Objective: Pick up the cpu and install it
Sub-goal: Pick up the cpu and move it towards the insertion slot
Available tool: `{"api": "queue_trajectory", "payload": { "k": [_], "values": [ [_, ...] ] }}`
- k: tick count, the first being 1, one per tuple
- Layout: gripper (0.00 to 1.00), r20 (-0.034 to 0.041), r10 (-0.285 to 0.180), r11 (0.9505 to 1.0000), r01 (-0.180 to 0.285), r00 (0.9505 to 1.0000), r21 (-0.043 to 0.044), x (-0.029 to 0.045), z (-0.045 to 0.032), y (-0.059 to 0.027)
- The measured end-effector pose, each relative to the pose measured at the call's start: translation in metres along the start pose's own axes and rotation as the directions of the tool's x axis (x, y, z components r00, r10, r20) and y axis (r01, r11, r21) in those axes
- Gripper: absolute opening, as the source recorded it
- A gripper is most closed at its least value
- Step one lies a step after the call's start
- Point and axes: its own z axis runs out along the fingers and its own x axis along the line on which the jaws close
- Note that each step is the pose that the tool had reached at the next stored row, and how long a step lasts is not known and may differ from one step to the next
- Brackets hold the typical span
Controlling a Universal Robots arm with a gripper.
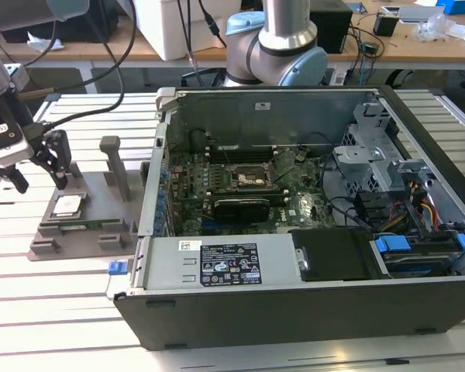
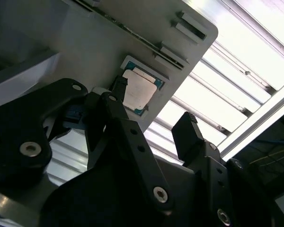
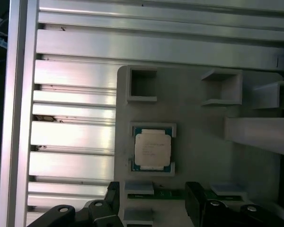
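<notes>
Claw (image 1: 39, 180) is spread wide w/ nothing in it, hanging just above the chip (image 1: 67, 204). The chip lies flat in a square pocket of the grey holder (image 1: 101, 203), right under the gap betw. the fingers and untouched.

Risks, as I judge them:
- The chip is thin and sits low in the pocket, so there's little edge to grab. A finger could land on the pocket wall or the chip's top and tip it.
- If the claw is off-centre when it closes, the chip may skew or slip out.
- Memory stick (image 3: 173, 193) sits in a slot close by the fingers and may get clipped.
- Socket (image 1: 252, 177) is deep inside the open PC case (image 1: 294, 310), well off from the claw, so a skewed chip could seat badly there.

Surface is a ribbed metal table (image 1: 62, 310). Room has desks (image 1: 85, 50) and cables (image 1: 116, 77) behind the claw.
</notes>
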Motion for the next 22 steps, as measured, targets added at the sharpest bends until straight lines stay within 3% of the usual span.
{"api": "queue_trajectory", "payload": {
  "k": [15,22],
  "values": [
    [0.66,-0.0013,-0.001,1.0000,0.001,1.0000,0.0002,-0.0059,0.0321,0.0022],
    [0.66,-0.0012,-0.004,1.0000,0.004,1.0000,0.0001,-0.0069,0.0514,0.0183]
  ]
}}
